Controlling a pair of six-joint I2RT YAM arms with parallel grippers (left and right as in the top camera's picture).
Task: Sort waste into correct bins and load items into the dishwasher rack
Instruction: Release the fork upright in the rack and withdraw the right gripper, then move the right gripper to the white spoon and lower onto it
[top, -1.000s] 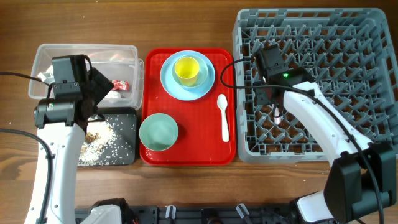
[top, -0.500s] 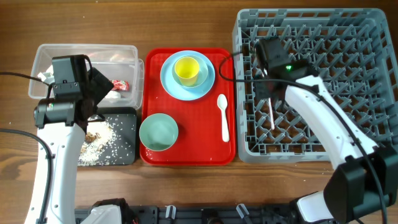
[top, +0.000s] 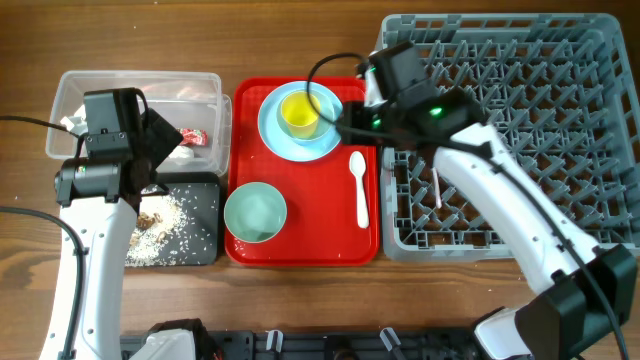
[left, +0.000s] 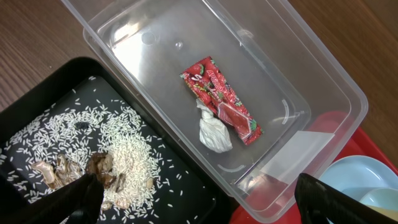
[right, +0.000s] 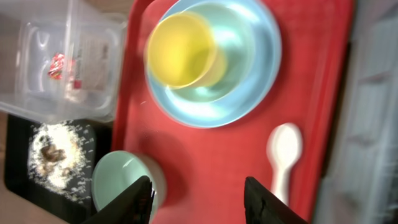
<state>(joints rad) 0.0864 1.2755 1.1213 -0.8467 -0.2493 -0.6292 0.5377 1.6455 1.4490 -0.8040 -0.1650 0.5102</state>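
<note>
A red wrapper (left: 221, 102) and a white tissue (left: 213, 132) lie in the clear tub (top: 140, 92). Rice scraps (left: 118, 155) cover the black tray (top: 203, 205). My left gripper (top: 165, 150) hangs open over the seam between the two bins, empty (left: 199, 208). On the red tray (top: 320, 215) sit a light blue plate (top: 275, 135) carrying the yellow cup (top: 300, 112), a mint bowl (top: 255, 212) and a white spoon (top: 358, 188). The white fork (top: 437, 186) lies in the grey rack (top: 520, 120). My right gripper (top: 352, 122) hovers open and empty above the red tray (right: 199, 202), by the plate's right edge.
The rack fills the right half of the table, its left wall right beside the red tray. The clear tub and black tray stand one behind the other at the left. Bare wood runs along the front edge and far left.
My right gripper has moved left out of the rack to above the red tray and opened wider, leaving the fork lying in the rack. The left arm has not moved.
</note>
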